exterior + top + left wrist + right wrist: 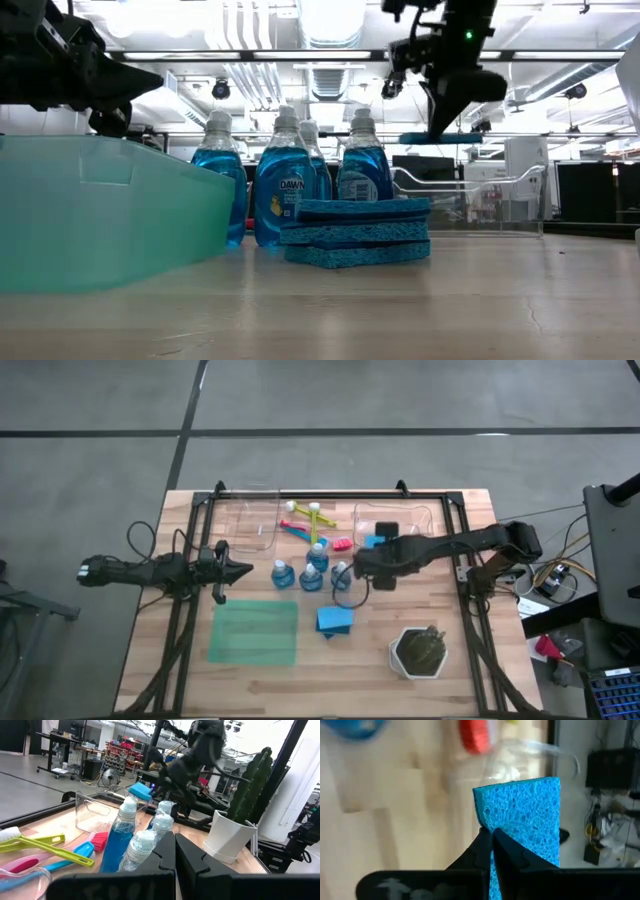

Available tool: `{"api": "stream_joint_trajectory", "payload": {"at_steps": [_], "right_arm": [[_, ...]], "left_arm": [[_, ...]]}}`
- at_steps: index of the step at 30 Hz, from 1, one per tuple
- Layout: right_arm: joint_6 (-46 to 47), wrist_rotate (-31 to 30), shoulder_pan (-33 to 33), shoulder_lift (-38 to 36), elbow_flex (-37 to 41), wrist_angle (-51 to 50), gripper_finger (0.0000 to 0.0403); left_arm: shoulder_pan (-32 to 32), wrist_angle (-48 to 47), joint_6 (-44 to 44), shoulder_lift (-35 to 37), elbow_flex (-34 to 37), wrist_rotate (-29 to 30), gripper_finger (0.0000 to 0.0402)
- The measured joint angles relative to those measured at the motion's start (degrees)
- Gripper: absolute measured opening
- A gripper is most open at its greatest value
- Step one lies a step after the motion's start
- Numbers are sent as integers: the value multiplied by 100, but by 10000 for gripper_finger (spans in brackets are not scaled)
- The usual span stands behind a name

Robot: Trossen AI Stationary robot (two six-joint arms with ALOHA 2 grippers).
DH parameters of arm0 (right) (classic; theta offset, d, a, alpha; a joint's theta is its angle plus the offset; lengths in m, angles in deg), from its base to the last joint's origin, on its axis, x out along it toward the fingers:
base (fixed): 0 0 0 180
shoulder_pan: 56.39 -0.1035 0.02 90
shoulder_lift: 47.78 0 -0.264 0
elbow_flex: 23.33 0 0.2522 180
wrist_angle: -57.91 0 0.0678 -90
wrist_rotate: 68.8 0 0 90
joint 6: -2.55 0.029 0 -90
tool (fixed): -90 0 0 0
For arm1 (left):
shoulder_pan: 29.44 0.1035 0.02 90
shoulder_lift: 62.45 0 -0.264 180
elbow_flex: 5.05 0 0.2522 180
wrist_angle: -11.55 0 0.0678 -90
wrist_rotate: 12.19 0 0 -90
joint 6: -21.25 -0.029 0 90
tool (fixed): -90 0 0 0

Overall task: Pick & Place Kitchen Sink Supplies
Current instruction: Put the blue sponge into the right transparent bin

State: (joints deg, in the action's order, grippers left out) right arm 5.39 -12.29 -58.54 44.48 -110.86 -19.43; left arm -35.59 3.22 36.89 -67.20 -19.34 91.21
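Four clear bottles of blue liquid [309,572] stand in a cluster mid-table; they show in the low view as bottles [283,190] and in the left wrist view as bottles [118,840]. Blue sponges [335,621] lie stacked on the table nearer the front edge, sponges [358,232]. Yellow-green, blue and pink brushes [312,525] lie behind the bottles, brushes [47,851]. My right gripper [372,555] hangs above the table right of the bottles, shut on another blue sponge [374,541]. My left gripper [243,571] hovers shut, left of the bottles. My right gripper [492,842] pinches the blue sponge between its two fingers at one edge [487,827], coming from above and pointing down. The sponge [440,137] is lifted clear of the table and lies about level below the fingers.
Two clear bins sit along the far edge, one [255,520] on the left and one [405,520] on the right, under the held sponge's far side. A green bin stands front left. A white hexagonal plant pot [420,650] stands front right.
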Motion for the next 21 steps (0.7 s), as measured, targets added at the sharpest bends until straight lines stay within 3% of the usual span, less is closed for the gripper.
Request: {"api": "stream_joint_trajectory", "payload": {"at_steps": [5, 9, 21], "right_arm": [[-477, 107, 552, -442, 572, 634, 8], [-1094, 734, 1035, -718, 1031, 1237, 8], [-1647, 1280, 2105, -777, 1898, 2187, 8]], "left_arm": [[-1, -8, 0, 0, 1, -1, 0], [1, -8, 0, 0, 1, -2, 0], [0, -10, 0, 0, 0, -1, 0]]}}
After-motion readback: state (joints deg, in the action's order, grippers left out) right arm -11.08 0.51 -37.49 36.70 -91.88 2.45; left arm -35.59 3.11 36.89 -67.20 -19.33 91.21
